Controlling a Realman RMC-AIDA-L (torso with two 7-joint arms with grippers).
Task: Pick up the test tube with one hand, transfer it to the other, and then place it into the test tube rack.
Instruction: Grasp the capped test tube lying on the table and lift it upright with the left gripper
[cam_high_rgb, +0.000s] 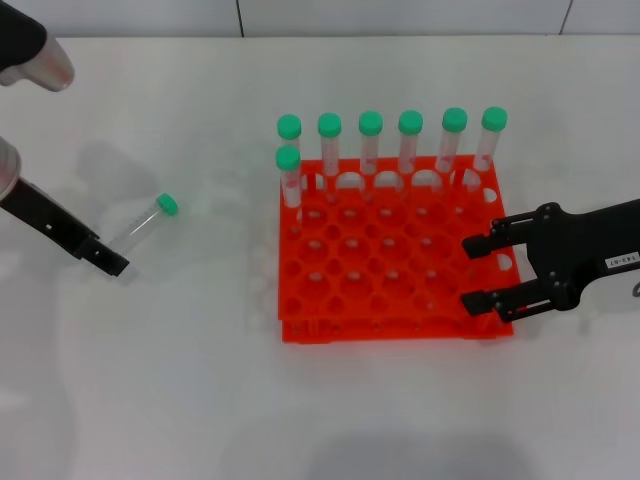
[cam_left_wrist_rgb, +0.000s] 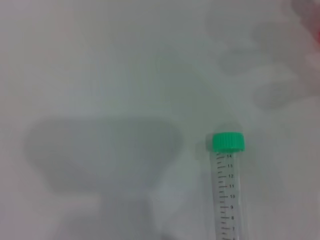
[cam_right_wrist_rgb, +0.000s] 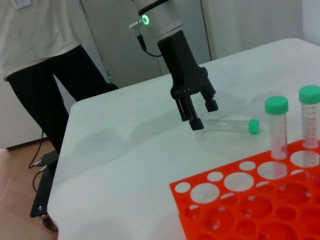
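Observation:
The test tube (cam_high_rgb: 148, 221) lies on the white table, left of the rack, green cap pointing toward the rack. It also shows in the left wrist view (cam_left_wrist_rgb: 230, 195) and the right wrist view (cam_right_wrist_rgb: 227, 124). My left gripper (cam_high_rgb: 110, 262), unlabelled and on the arm with the green light, is open just at the tube's bottom end, low over the table; it also shows in the right wrist view (cam_right_wrist_rgb: 204, 115). My right gripper (cam_high_rgb: 478, 272), with the white label, is open and empty over the right edge of the orange-red test tube rack (cam_high_rgb: 400, 325).
Several green-capped tubes (cam_high_rgb: 410, 140) stand upright along the rack's back row, and one (cam_high_rgb: 289, 175) stands in the second row at the left. The rack also shows in the right wrist view (cam_right_wrist_rgb: 240, 205). A person (cam_right_wrist_rgb: 40, 75) stands beyond the table's left edge.

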